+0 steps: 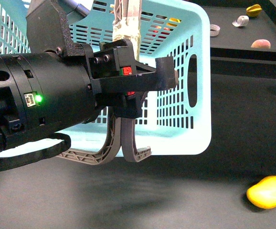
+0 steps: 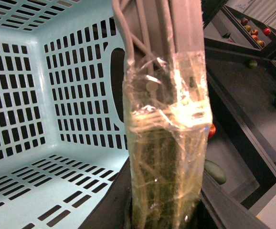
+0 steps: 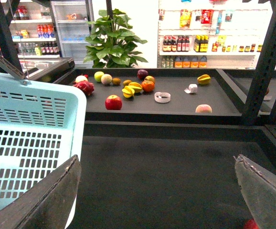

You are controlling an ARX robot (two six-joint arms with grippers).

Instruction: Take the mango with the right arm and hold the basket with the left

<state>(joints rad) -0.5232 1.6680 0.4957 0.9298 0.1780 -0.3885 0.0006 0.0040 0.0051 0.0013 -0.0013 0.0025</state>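
Where the front view looks out between the arms, the left arm [image 1: 14, 109] fills the near field: a bulky black barrel with a green light [image 1: 38, 98] lit on its side. The left gripper [image 1: 152, 78] is clamped on the handles [image 1: 126, 28] of the basket [image 1: 200, 95]. In the left wrist view the tape-wrapped bundle stands up between the two jaws, with dark jaw faces tight against either side of it. Below the gripper, the grey-brown ends of both handles curve down in front of the basket's near wall. The basket is light blue with slotted sides and floor; whether its base rests on the counter [image 1: 176, 200] I cannot tell. The mango [image 1: 269, 192] lies on the counter off to the robot's right, nearer the robot than the basket and well apart from it. It is smooth and yellow, with nothing touching it. The right gripper [image 3: 157, 162] is spread wide — in the right wrist view its two fingers [image 3: 47, 200] stand far apart, with only dark counter between them. One finger sits just beside the basket's corner. On the raised shelf [image 3: 176, 107] beyond lies loose fruit, among it a red apple [image 3: 113, 102] and a pale peach [image 3: 203, 109].
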